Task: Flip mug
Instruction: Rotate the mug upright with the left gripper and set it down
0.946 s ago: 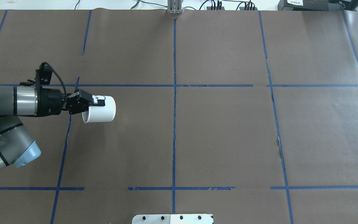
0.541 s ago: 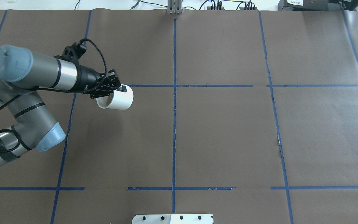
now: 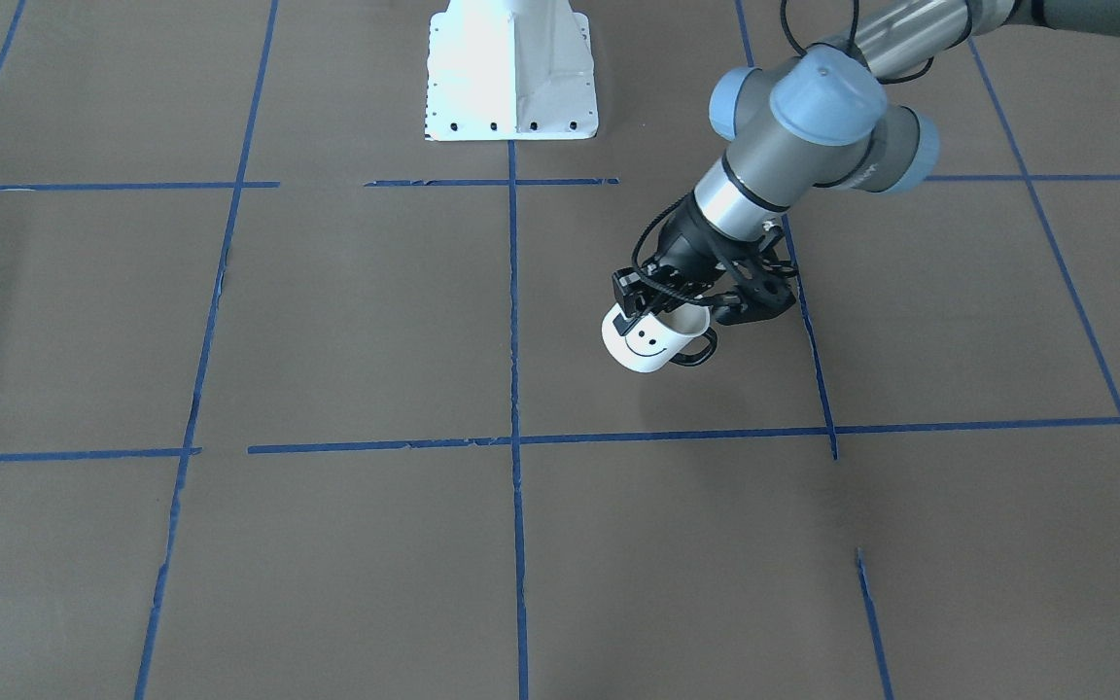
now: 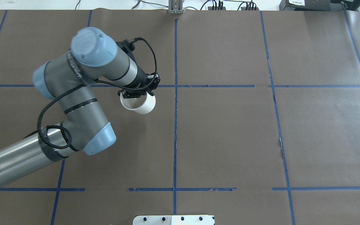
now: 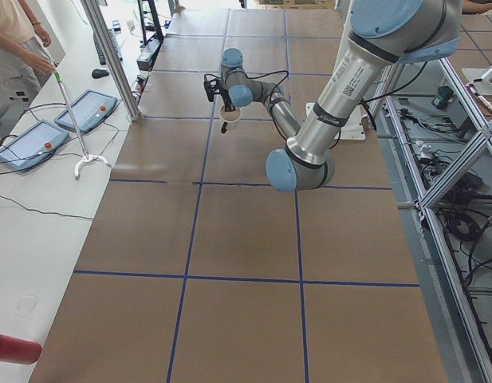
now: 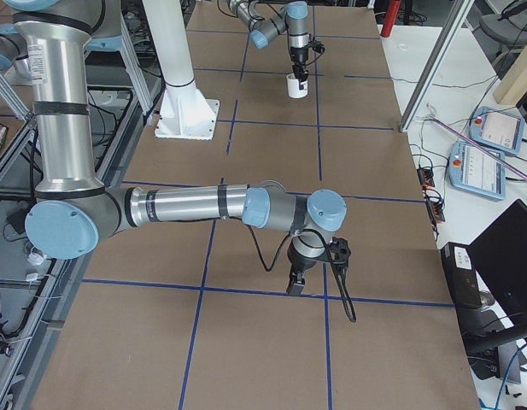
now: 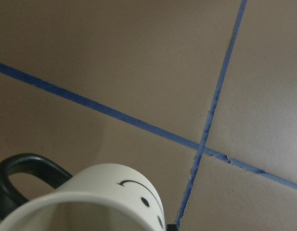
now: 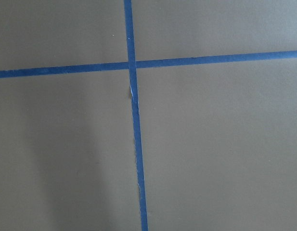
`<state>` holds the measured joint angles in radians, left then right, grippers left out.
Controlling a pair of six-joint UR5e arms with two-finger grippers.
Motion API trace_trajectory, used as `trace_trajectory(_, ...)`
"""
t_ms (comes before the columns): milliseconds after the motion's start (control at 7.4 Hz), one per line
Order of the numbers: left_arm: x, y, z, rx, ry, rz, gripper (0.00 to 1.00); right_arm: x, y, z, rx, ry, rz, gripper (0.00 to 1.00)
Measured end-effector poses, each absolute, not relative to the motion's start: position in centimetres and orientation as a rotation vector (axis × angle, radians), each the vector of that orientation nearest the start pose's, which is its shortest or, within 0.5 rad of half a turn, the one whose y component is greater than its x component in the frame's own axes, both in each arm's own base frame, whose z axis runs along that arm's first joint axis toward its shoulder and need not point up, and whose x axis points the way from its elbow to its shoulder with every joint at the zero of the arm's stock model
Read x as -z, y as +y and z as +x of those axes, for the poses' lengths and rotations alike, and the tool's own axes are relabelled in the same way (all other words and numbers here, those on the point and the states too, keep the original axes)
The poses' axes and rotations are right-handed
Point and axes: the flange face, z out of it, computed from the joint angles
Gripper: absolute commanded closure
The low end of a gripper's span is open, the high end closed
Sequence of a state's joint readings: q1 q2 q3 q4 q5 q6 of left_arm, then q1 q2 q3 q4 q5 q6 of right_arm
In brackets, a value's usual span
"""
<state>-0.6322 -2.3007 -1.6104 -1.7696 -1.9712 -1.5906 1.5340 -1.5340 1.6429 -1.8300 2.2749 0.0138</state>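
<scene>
Overhead exterior: mug nearly upright, mouth upward, in left pincer.

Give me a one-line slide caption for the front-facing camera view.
Left end effector holds the white smiley-face mug by its rim, mouth up and tilted, over the blue-taped brown table.

Brown table with blue tape grid; white base plate

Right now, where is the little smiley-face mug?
In the overhead view the mug hangs tilted in the left arm's fingers, in the view's left half, just left of the centre blue tape line.
</scene>
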Motion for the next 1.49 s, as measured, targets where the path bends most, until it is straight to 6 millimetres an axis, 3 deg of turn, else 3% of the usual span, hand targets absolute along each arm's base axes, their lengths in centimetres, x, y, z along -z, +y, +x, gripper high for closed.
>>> trace_trajectory(270,-15.0,-47.4,58.1,0.382,0.917,-0.08,1.0,-63.5,-49.5,5.1,-0.031,-0.699,-0.162,0.0)
trace_trajectory(405,-14.7,-46.2,61.1,0.365,0.886,-0.092,1.0,-63.5,-49.5,5.1,-0.031,-0.699,-0.162,0.0)
trace_trajectory(541,-14.4,-45.1,62.7,0.349,0.874,-0.1,1.0,-63.5,-49.5,5.1,-0.031,-0.699,-0.163,0.0)
trace_trajectory(676,-14.1,-44.3,63.6,0.339,0.872,-0.107,0.29,-63.5,-49.4,5.1,-0.031,-0.699,-0.163,0.0)
trace_trajectory(811,-14.0,-44.0,64.1,0.342,0.867,-0.103,0.01,-63.5,-49.4,5.1,-0.031,-0.699,-0.163,0.0)
trace_trajectory(1081,-13.8,-43.8,64.2,0.376,0.864,-0.06,0.0,-63.5,-49.5,5.1,-0.031,-0.699,-0.162,0.0)
trace_trajectory(1216,-13.0,-44.1,63.2,0.388,0.882,-0.041,0.0,-63.5,-49.5,5.1,-0.031,-0.699,-0.162,0.0)
trace_trajectory(1351,-11.7,-44.8,60.5,0.4,0.911,-0.019,0.0,-63.5,-49.5,5.1,-0.031,-0.699,-0.162,0.0)
trace_trajectory(1486,-10.3,-45.5,56.2,0.394,0.932,0.013,0.0,-63.5,-49.5,5.1,-0.031,-0.699,-0.162,0.0)
